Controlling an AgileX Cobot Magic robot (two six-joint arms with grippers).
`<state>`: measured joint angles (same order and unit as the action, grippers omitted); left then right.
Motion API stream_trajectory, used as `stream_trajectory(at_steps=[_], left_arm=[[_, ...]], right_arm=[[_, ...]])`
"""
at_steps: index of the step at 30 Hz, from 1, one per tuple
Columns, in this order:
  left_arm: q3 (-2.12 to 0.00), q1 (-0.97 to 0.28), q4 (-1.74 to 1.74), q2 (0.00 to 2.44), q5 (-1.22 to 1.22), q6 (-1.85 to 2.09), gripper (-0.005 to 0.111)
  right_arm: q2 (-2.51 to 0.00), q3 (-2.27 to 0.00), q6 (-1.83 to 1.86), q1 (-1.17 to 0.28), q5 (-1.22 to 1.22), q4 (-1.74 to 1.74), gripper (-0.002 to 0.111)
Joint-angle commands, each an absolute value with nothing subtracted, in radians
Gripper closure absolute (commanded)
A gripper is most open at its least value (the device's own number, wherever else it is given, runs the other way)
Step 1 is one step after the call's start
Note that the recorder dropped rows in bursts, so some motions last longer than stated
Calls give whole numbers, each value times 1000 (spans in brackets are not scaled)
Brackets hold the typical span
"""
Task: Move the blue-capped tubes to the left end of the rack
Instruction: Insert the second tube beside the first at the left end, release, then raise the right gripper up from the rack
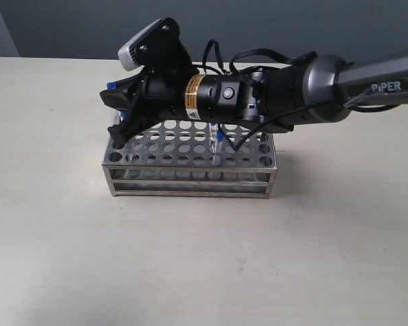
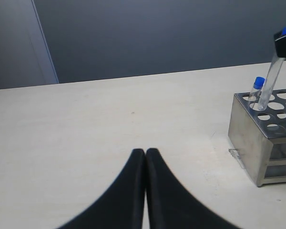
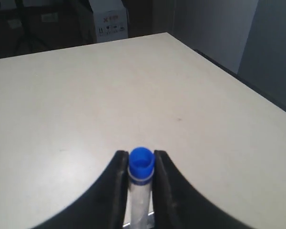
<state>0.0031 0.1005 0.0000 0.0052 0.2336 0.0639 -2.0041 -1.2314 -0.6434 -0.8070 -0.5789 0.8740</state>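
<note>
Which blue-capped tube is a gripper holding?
The tilted tube at the rack's left end, clamped by the right gripper; its neighbour and the mid-rack tube stand free.

Right hand point(image 3: 140, 164) reaches far leftward, clamped; left hand point(image 2: 145, 155) is closed tight.

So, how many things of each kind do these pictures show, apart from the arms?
Shiny steel perforated rack: 1
Clear slim blue-capped tubes: 3 (held tube in right gripper, left-end tube, mid-rack tube)
Total: 4; the arm may hide more.
</note>
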Motion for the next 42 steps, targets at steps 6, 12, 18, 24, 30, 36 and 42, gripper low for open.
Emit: stream_trajectory(at_steps=[6, 12, 18, 24, 30, 36, 42], left_arm=[[0, 96, 0, 0, 232, 63, 106], [0, 96, 0, 0, 232, 63, 106], [0, 96, 0, 0, 232, 63, 106], [0, 96, 0, 0, 232, 63, 106], [0, 96, 0, 0, 232, 63, 106], [0, 96, 0, 0, 232, 63, 106], [0, 96, 0, 0, 232, 63, 106]], right_arm=[[-2051, -1267, -597, -809, -520, 869, 109], [-2098, -1281, -597, -809, -508, 867, 109], [-2103, -1281, -601, -809, -505, 865, 109], [-2103, -1281, -603, -809, -487, 865, 87], [-2091, -1281, -610, -809, -454, 865, 72], [-1970, -1279, -690, -809, -395, 884, 72], [-1834, -1243, -683, -797, -315, 942, 72]])
